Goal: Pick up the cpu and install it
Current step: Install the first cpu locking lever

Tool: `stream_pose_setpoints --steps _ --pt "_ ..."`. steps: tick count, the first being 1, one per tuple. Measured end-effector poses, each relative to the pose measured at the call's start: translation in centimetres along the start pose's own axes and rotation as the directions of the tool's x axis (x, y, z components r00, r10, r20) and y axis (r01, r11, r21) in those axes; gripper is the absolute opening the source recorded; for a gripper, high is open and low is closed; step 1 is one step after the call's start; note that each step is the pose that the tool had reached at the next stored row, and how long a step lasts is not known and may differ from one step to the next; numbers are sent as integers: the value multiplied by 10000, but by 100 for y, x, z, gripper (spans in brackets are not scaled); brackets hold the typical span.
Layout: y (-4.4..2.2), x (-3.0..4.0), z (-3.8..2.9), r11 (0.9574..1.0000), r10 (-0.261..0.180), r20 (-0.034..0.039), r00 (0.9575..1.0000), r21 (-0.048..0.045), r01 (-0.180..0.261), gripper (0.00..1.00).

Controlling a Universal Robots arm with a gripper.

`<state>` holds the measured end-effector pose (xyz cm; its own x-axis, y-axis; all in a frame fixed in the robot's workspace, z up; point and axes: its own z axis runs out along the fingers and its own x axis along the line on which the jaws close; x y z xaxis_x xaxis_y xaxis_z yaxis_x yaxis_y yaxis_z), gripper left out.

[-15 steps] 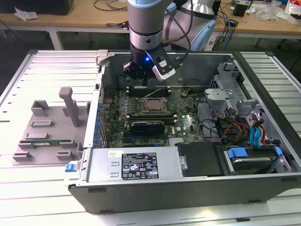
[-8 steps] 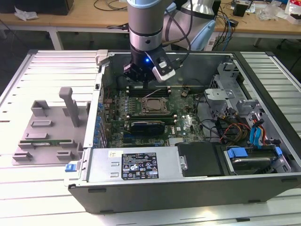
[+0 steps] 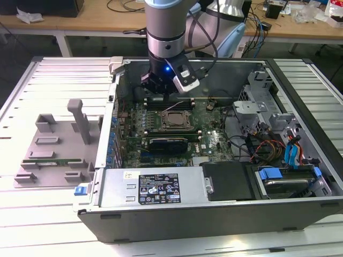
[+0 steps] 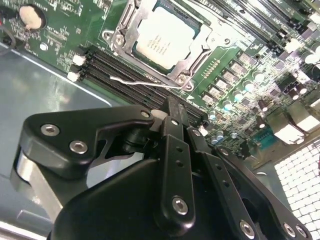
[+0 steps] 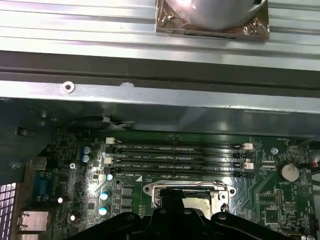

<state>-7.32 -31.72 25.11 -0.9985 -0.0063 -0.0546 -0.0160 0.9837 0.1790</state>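
CPU [image 4: 161,37]: seated in socket [image 4: 195,50], latch lever not closed
Gripper [image 4: 175,112]: pressed together, empty, above memory slots [image 4: 125,75]

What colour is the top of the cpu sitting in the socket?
Shiny silver-white, with a thin green edge; the cpu shows best in the second wrist view.

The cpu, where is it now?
In the second wrist view the cpu sits in the motherboard socket, beside the memory slots, ahead of the gripper.
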Motion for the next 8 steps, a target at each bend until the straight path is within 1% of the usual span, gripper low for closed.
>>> stream_pose_setpoints --steps 3,4,6,8 --pt "-5 1 26 9981 618 114 9980 30 -618 11" --pt "-6 1 32 9971 754 139 9971 36 -755 11" --pt "-8 2 42 9941 1081 200 9939 50 -1082 11" --pt "-8 2 44 9934 1144 212 9932 52 -1146 11"
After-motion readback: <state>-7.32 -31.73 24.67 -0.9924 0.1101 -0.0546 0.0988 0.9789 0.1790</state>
